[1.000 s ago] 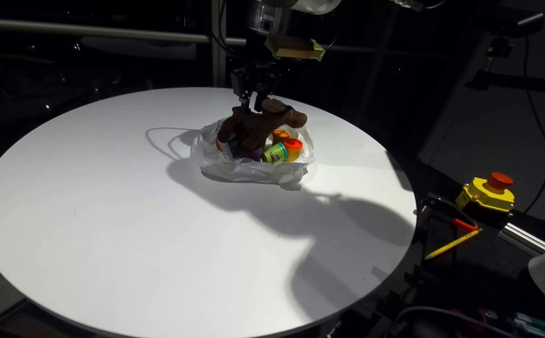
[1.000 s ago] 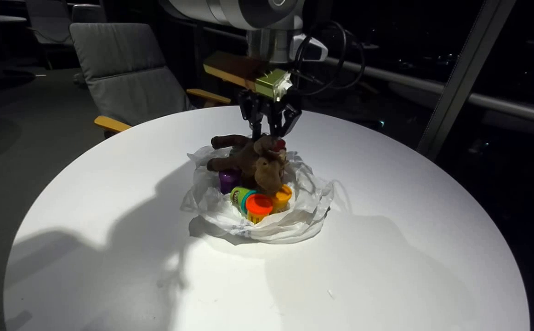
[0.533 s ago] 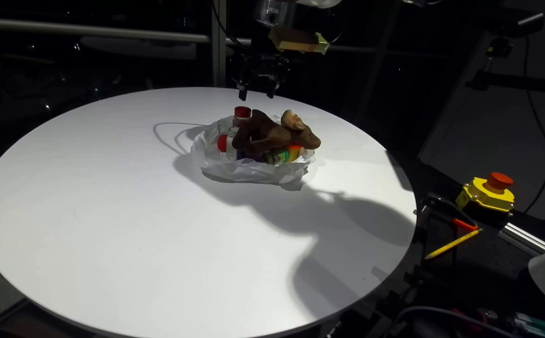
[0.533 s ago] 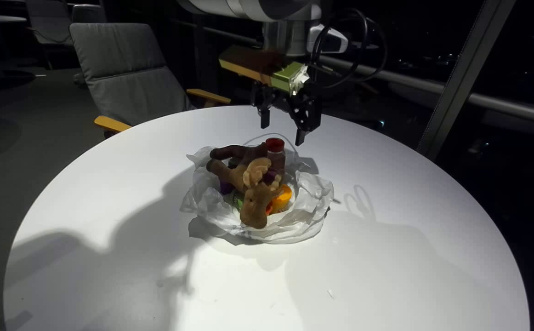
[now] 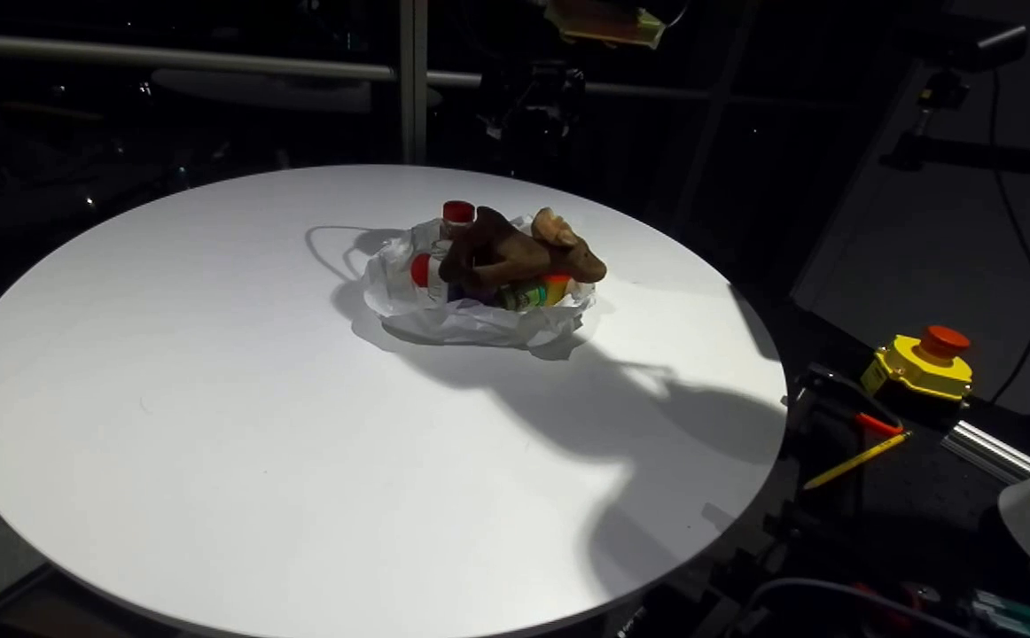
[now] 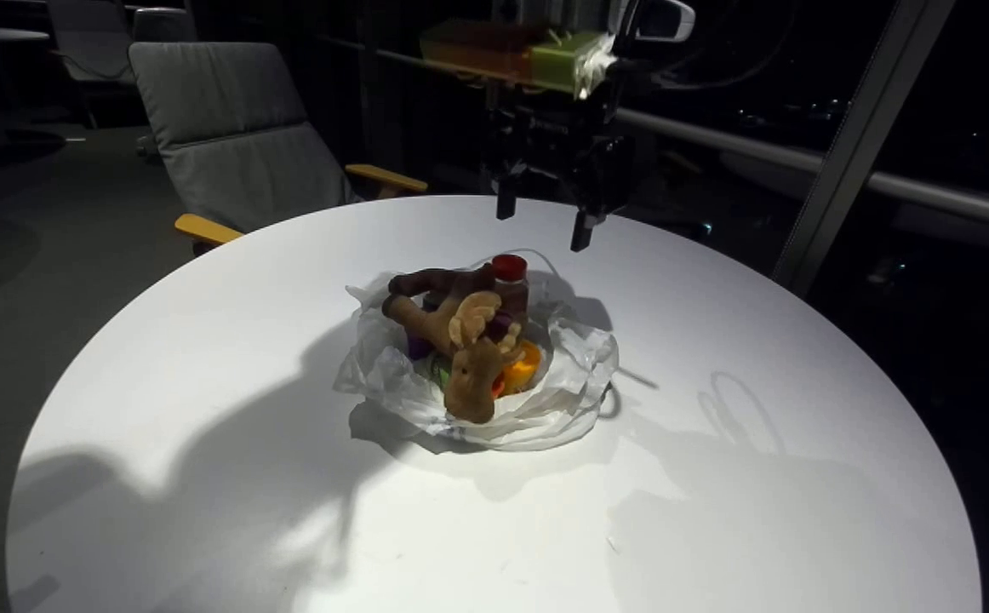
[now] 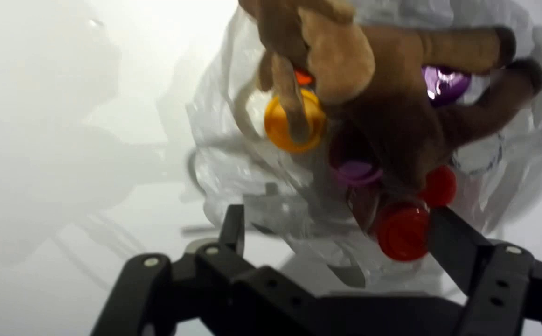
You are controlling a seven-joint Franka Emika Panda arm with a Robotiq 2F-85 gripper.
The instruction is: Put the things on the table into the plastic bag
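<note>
Jaws spread wide, nothing gripped, and the black two-fingered tool (image 6: 544, 226) hangs clear of the brown plush antlered toy (image 6: 446, 328), lying at seven o'clock from it in an exterior view, long axis eleven to five! Toy's in the mouth of the crumpled whitish plastic bag (image 6: 580, 358); exit toward one o'clock looks likely

Translucent white plastic bag (image 6: 581, 362) sits on round white table (image 5: 214, 399). Brown plush toy (image 5: 518, 257) lies in it, across the top; clear red-capped jar (image 6: 513, 291) behind toy in both exterior views. In an exterior view: white red-capped bottle (image 5: 436, 276) at bag's left, green cylindrical tub (image 5: 524, 295) under toy. In an exterior view: round orange-lidded tub (image 6: 522, 366) right of toy's head, grey padded chair (image 6: 231, 140) behind table, left.
</note>
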